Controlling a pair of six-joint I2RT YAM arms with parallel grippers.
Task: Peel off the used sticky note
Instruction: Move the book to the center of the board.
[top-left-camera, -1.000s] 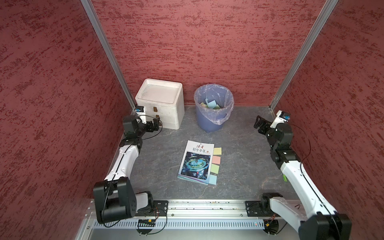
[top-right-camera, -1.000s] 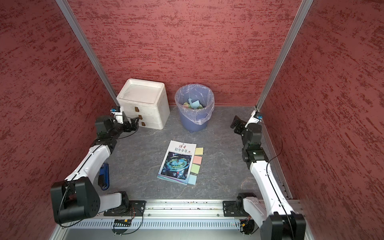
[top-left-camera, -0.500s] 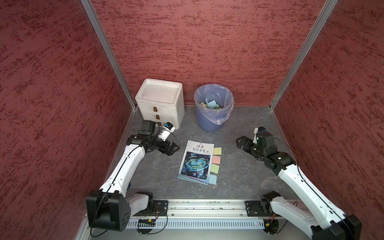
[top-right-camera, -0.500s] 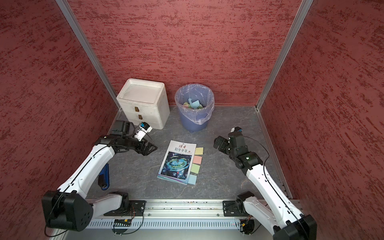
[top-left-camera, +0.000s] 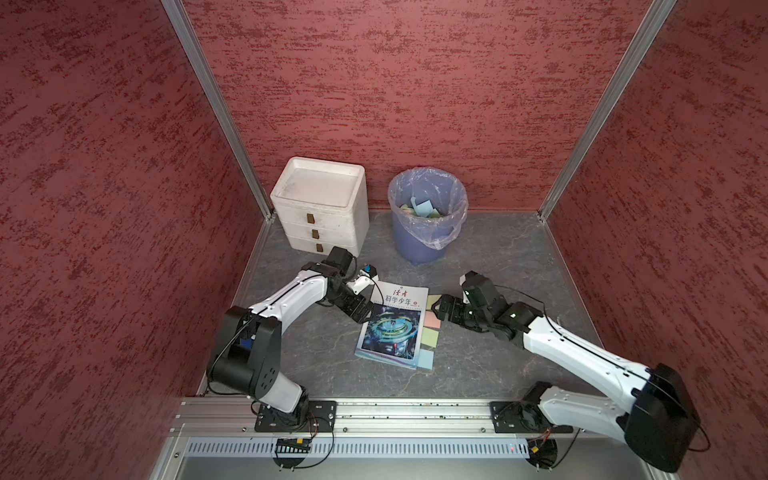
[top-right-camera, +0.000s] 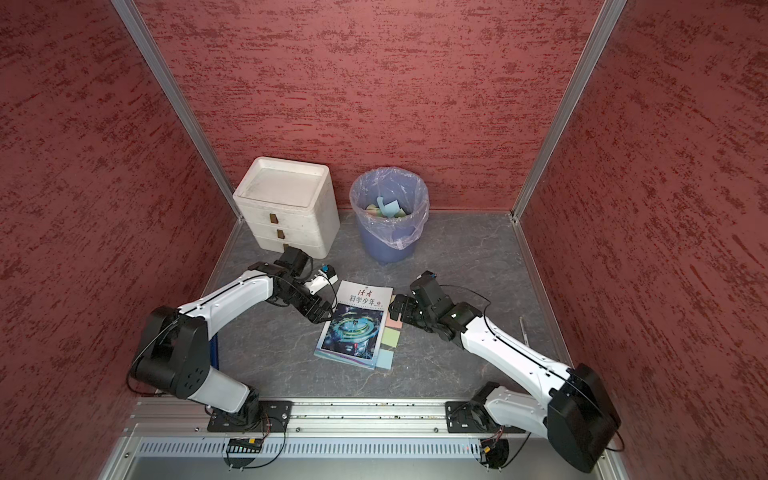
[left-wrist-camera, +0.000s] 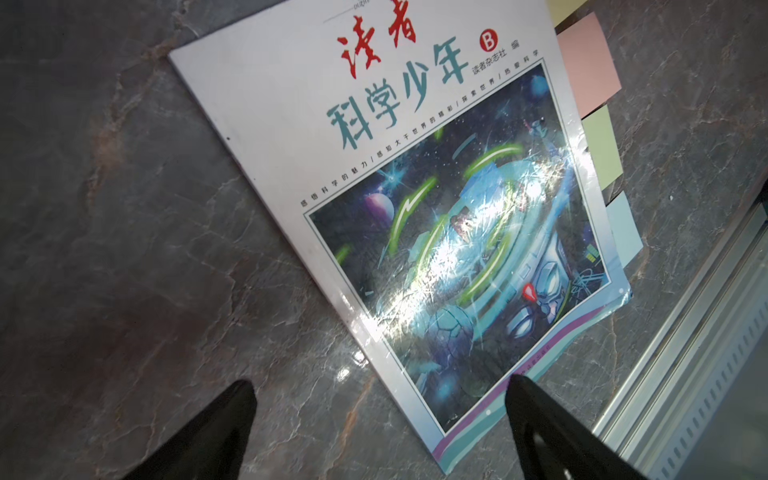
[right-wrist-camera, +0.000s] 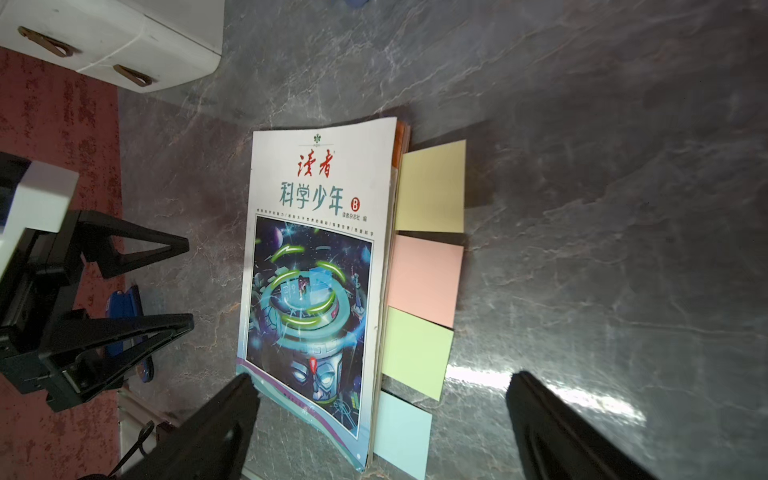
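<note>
A magazine (top-left-camera: 392, 324) with a space picture on its cover lies flat on the grey floor. Several sticky notes stick out of its right edge: yellow (right-wrist-camera: 432, 187), pink (right-wrist-camera: 426, 278), green (right-wrist-camera: 415, 353) and blue (right-wrist-camera: 401, 432). No writing shows on any of them. My left gripper (top-left-camera: 361, 313) hovers open at the magazine's left edge, and its fingers straddle the lower cover corner in the left wrist view (left-wrist-camera: 378, 386). My right gripper (top-left-camera: 438, 309) hangs open over the yellow and pink notes, holding nothing (right-wrist-camera: 380, 382).
A white three-drawer unit (top-left-camera: 320, 208) stands at the back left. Beside it is a blue bin (top-left-camera: 428, 216) with a plastic liner and discarded notes inside. A blue object (top-right-camera: 214, 353) lies by the left wall. A metal rail (top-left-camera: 374, 415) runs along the front.
Both arms have swung in from the side walls and down to the magazine, the left to its left edge, the right to the side with the notes. Both grippers stay open.
</note>
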